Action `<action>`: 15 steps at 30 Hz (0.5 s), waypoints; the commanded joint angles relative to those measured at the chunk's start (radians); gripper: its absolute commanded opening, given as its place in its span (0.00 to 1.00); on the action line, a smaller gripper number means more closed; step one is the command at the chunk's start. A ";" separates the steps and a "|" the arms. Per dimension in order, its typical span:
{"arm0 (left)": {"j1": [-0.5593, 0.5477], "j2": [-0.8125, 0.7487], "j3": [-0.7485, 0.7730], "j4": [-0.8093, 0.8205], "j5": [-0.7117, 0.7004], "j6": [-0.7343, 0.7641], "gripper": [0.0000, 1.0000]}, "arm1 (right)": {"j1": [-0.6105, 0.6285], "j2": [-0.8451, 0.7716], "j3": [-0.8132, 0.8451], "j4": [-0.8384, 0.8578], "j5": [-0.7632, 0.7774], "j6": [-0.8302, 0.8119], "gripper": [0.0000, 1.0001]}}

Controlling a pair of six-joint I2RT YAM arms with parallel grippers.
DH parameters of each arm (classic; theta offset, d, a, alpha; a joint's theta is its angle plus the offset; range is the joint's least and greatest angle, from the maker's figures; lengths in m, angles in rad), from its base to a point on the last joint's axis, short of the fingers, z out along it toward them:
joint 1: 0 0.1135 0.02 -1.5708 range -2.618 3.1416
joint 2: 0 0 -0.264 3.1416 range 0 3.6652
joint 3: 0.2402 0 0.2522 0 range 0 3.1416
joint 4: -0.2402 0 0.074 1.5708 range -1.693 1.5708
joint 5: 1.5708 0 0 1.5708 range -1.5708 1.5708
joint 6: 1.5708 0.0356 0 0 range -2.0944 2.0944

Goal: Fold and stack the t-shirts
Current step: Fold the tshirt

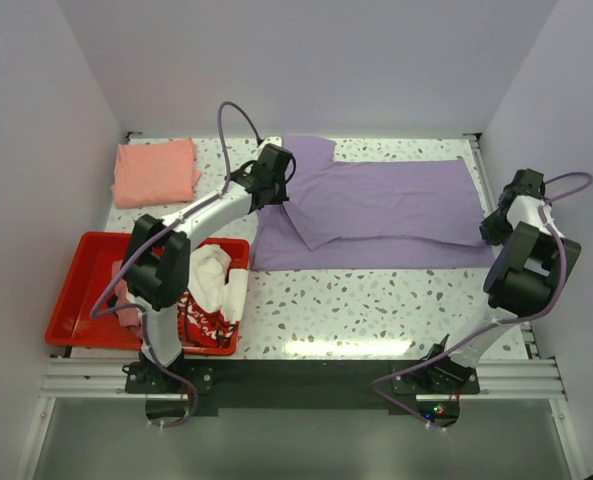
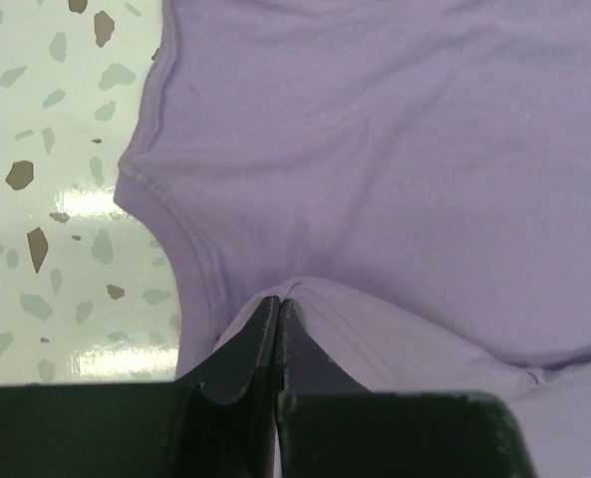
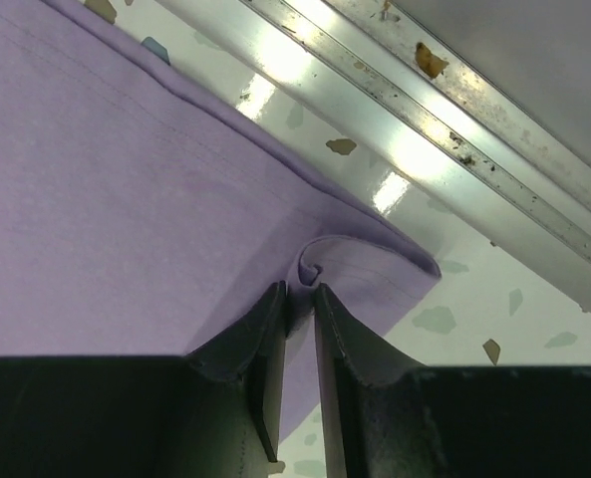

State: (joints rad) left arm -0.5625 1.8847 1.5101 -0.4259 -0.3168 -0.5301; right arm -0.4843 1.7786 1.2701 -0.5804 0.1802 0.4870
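Observation:
The lavender-purple t-shirt [image 1: 376, 210] lies spread across the far middle of the table, one sleeve folded over its left part. My left gripper [image 1: 273, 188] is shut on the shirt's left edge; in the left wrist view the fingers [image 2: 250, 349] pinch a fold of purple cloth [image 2: 395, 179]. My right gripper [image 1: 497, 228] is opening on the shirt's right hem corner [image 3: 375, 274], lifted slightly near the table's metal rail. A folded salmon-pink t-shirt [image 1: 156, 171] lies at the far left. White, red-printed and pink tees [image 1: 212, 290] sit in the red tray.
The red plastic tray [image 1: 76, 290] stands at the near left, beside the left arm's base. White walls enclose the table on three sides. A metal rail [image 3: 425, 129] runs along the right edge.

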 commanded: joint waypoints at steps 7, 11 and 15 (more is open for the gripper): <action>0.079 0.148 0.147 0.047 0.019 -0.005 0.34 | 0.003 0.100 0.109 0.039 0.016 -0.051 0.58; 0.084 0.146 0.170 0.055 0.042 0.016 0.87 | 0.004 0.116 0.152 0.011 -0.016 -0.077 0.99; 0.082 0.120 0.153 0.058 0.074 0.018 1.00 | 0.030 0.079 0.152 0.002 -0.038 -0.105 0.99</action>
State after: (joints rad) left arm -0.4770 2.0514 1.6329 -0.4076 -0.2810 -0.5289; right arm -0.4778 1.8954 1.3914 -0.5724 0.1608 0.4183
